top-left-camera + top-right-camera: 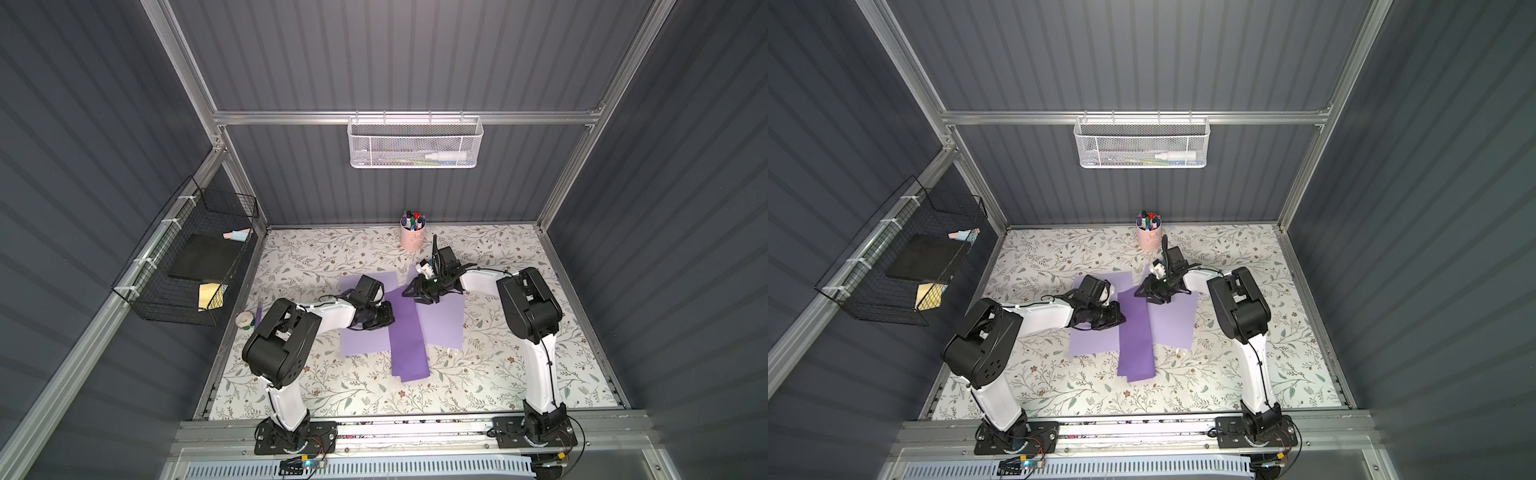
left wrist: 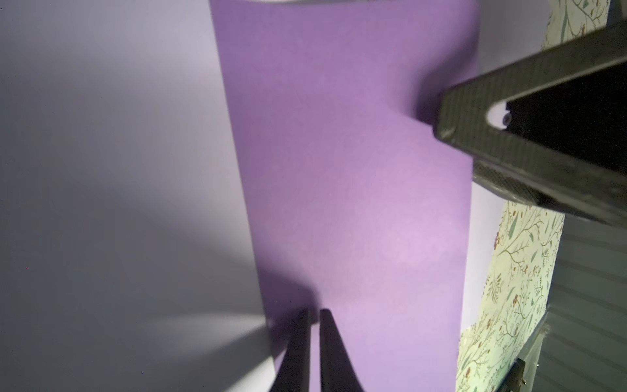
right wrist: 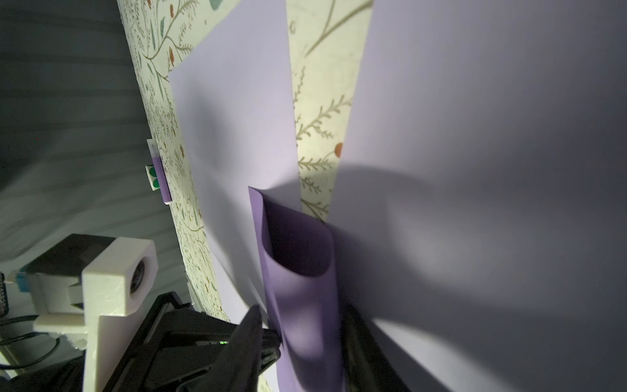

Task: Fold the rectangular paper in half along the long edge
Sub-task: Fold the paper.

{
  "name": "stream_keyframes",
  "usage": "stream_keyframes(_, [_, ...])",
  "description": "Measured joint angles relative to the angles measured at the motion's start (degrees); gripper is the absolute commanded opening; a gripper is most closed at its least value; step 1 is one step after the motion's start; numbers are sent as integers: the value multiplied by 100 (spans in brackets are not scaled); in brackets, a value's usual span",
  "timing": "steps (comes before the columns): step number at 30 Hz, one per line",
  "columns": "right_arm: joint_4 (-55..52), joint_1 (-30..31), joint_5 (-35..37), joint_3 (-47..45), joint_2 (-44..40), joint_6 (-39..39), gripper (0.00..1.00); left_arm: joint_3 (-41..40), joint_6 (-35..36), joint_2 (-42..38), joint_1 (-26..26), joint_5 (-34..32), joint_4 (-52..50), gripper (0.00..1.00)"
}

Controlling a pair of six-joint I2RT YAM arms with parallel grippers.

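A long dark purple sheet of paper (image 1: 409, 336), doubled over lengthwise into a narrow strip, lay near the middle of the floral-patterned bench (image 1: 332, 390). It ran from the centre toward the near edge. It rested across two pale lavender paper sheets, one (image 1: 361, 340) toward the left edge and one (image 1: 444, 324) toward the right edge.

The left pincer (image 1: 388, 319) was low over the strip's left long side. In the left wrist view its fingertips (image 2: 325, 319) were nearly together, with only a thin slit between them, at the purple paper's edge (image 2: 356, 169).

The right pincer (image 1: 415, 298) sat at the strip's far end. In the right wrist view its jaws stood partway apart. The curled, still-rounded end of the purple paper (image 3: 305, 298) filled the space between them. Whether the fingers pressed on that loop could not be told.

A pink cup of coloured markers (image 1: 411, 239) stood by the far edge. A small tape roll (image 1: 245, 319) lay at the left edge.
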Motion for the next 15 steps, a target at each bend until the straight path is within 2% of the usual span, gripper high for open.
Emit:
stream_keyframes(5, [-68,-13,-28,168,31,17,0,0,0,0,0,0,0,12])
stream_keyframes(8, [-83,-15,-59,243,31,-13,0,0,4,0,0,0,0,12])
stream_keyframes(9, [-83,-15,-59,243,31,-17,3,0,7,0,0,2,0,12])
stream_keyframes(11, [-127,-22,-55,243,31,-17,41,0,17,0,0,2,0,12])
stream_keyframes(13, [-170,-26,-13,236,22,-39,55,0,17,2,0,2,0,12])
stream_keyframes(15, [-210,-28,98,164,-44,-76,59,2,17,7,0,4,0,12])
